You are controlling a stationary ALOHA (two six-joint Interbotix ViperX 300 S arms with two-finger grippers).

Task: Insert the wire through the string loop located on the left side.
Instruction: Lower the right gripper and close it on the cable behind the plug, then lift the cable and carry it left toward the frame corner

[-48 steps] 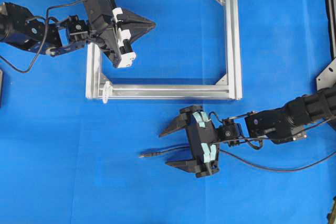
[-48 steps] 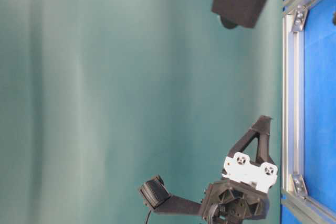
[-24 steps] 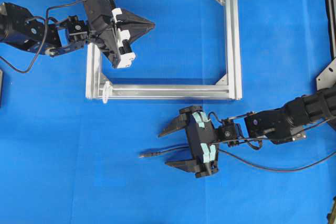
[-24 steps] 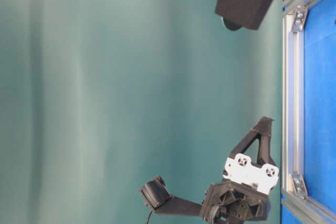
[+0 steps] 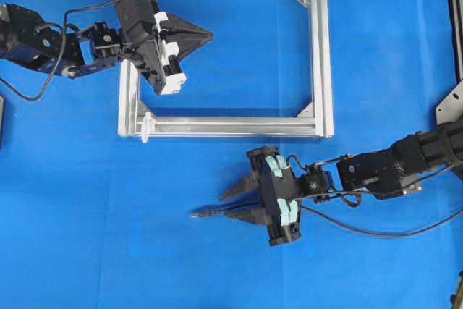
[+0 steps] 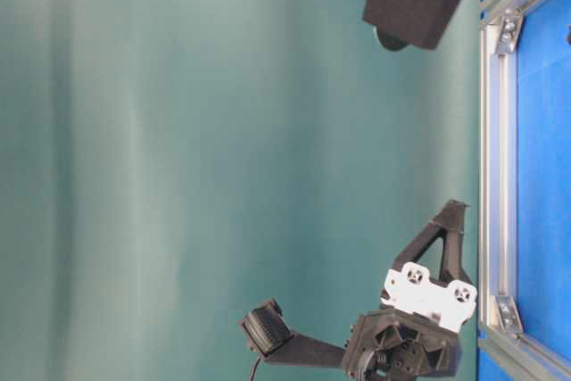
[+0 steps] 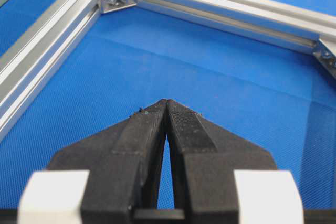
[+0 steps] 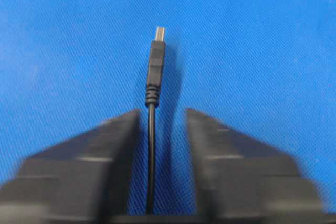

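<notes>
Right gripper (image 8: 161, 116) is seen with jaws narrowed but a gap left on both sides of the wire (image 8: 151, 145), which runs between them; not yet pinched. The grip is best finished just behind the plug, with the tip left sticking out straight for threading. The wire lies on the blue table (image 5: 87, 236), plug pointing left. Farther off, the string loop (image 5: 147, 124) hangs at the frame (image 5: 322, 56)'s near-left corner, well apart. Left gripper (image 7: 166, 103) is pressed shut, empty, over the frame.
</notes>
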